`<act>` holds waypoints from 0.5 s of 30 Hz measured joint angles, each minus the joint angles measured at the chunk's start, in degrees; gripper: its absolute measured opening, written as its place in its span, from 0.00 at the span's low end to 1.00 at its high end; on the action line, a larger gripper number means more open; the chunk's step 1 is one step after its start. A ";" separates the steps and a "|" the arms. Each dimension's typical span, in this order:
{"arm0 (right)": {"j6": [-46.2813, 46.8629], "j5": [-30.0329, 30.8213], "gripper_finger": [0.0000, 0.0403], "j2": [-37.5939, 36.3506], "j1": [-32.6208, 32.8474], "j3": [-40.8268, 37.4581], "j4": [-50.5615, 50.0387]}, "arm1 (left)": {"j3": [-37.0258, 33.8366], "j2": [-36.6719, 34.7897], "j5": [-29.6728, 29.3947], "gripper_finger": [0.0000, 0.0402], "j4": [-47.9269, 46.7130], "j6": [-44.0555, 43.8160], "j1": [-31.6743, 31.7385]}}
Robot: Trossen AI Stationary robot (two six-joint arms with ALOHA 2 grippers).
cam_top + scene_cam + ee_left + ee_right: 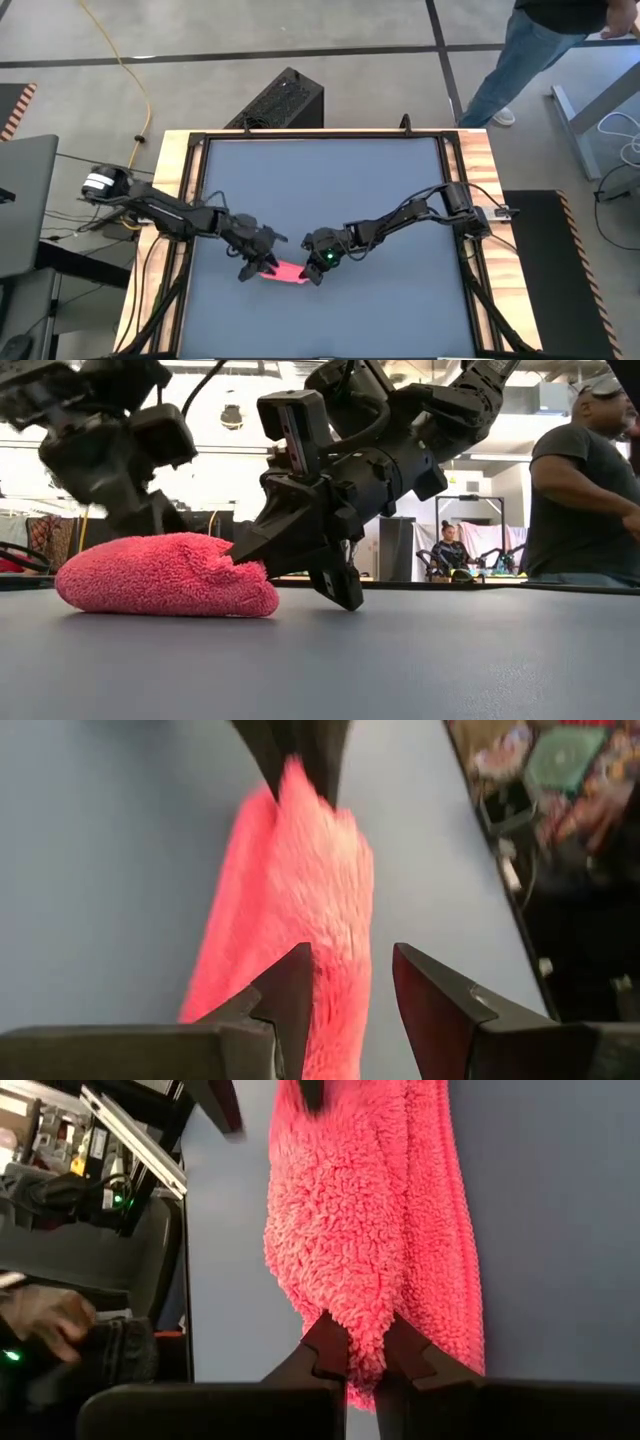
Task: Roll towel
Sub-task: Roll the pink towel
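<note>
Towel [285, 272], pink & bunched into a thick roll, lies on worktop [330, 190] at approx 8 o'clock from centre. R hand [365, 1342] sits at the towel's 3 o'clock end, fingers nearly closed, pinching a fold of pile. L hand [350, 985] sits at its 9 o'clock end, fingers part open, straddling towel edge w/o clamping it.

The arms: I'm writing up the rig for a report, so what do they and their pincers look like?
Both are dark, near black, built of blocky jointed segments with thin black cables running along them. The left arm has a white cylinder at its base end. The right pincer shows a small green light nearby; the left pincer has none showing. Up close, the fingers are dark wedges tapering to points.
</note>
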 joint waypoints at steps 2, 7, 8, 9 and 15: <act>0.85 0.11 0.10 0.00 0.00 0.00 -0.09 | 0.00 3.78 1.40 0.32 2.32 -0.06 -0.74; 1.12 0.34 0.10 -0.02 0.00 -0.01 0.10 | 0.14 11.25 2.10 0.32 7.58 -1.65 0.16; 0.99 0.31 0.11 -0.02 0.02 -0.05 0.45 | 0.15 12.29 2.14 0.32 8.31 -1.81 0.42; 0.69 0.19 0.12 -0.02 0.05 -0.12 0.99 | 0.15 13.24 2.34 0.32 9.27 -1.91 0.71; 6.74 -1.54 0.25 0.09 -1.24 0.53 1.41 | 0.17 15.38 2.59 0.32 12.26 -2.65 1.43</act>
